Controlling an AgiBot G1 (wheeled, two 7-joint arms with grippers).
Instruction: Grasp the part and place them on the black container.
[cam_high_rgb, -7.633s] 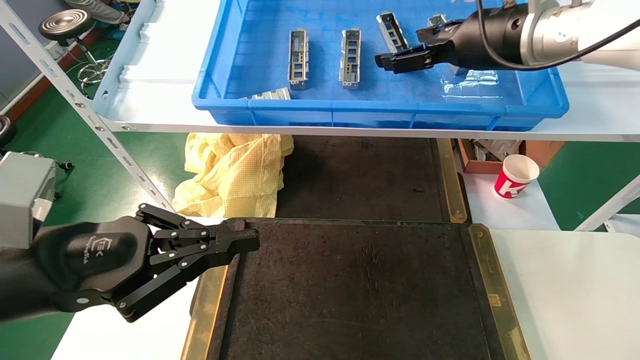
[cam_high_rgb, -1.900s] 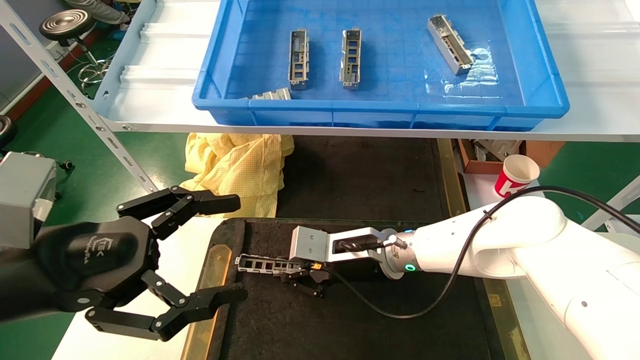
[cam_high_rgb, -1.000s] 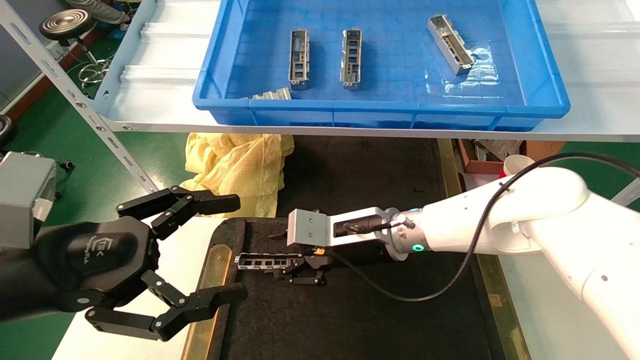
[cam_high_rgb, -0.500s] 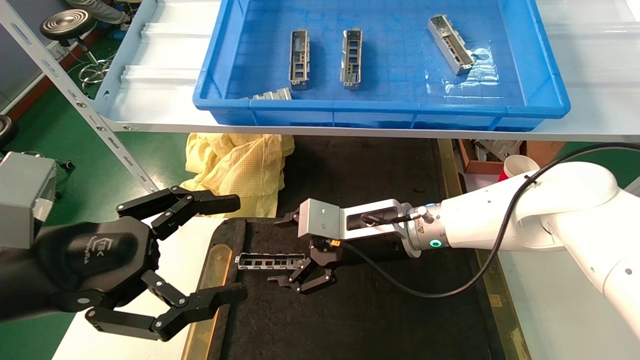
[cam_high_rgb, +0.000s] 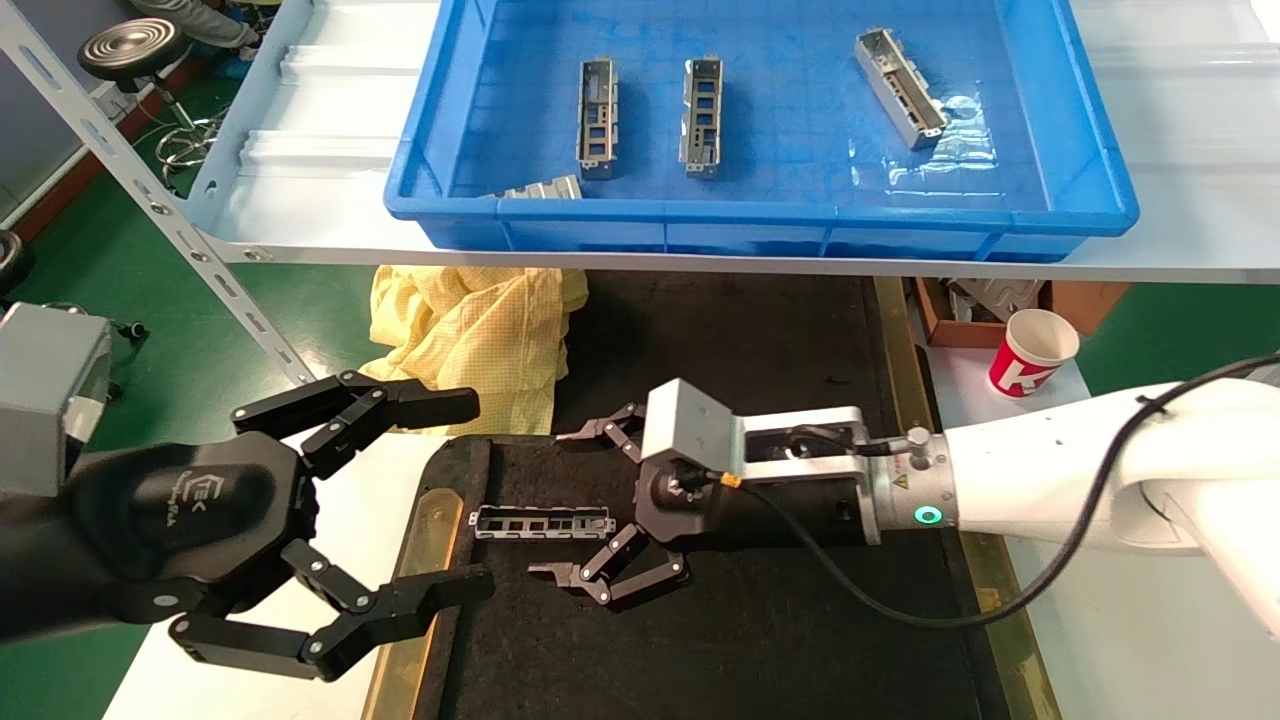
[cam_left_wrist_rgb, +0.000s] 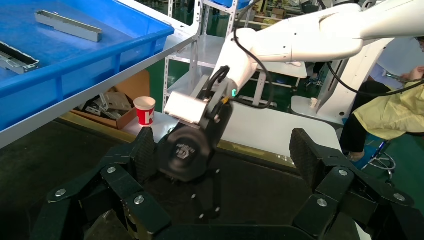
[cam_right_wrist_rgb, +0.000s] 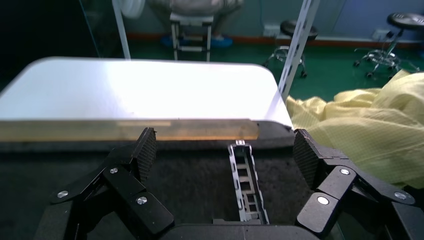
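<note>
One part (cam_high_rgb: 540, 522), a silver channel with cutouts, lies flat near the left end of the black container (cam_high_rgb: 750, 640). My right gripper (cam_high_rgb: 550, 505) is open and hovers just right of the part, a finger on either side of its near end, touching nothing. In the right wrist view the part (cam_right_wrist_rgb: 245, 185) lies lengthwise between the spread fingers of the right gripper (cam_right_wrist_rgb: 225, 150), on the black container (cam_right_wrist_rgb: 175, 190). My left gripper (cam_high_rgb: 475, 495) is open at the container's left edge, empty. The left wrist view shows the left gripper (cam_left_wrist_rgb: 223, 150) facing the right gripper's body (cam_left_wrist_rgb: 190, 150).
A blue bin (cam_high_rgb: 1000, 215) on the shelf above holds several more parts (cam_high_rgb: 596, 117). A yellow cloth (cam_high_rgb: 470, 340) lies behind the container's left corner. A red and white paper cup (cam_high_rgb: 1033, 352) stands at the right. Brass strips (cam_high_rgb: 985, 570) edge the container.
The right gripper has opened, let go of the part and drawn back to the right. The part now lies free on the black container. The left arm has not moved.
</note>
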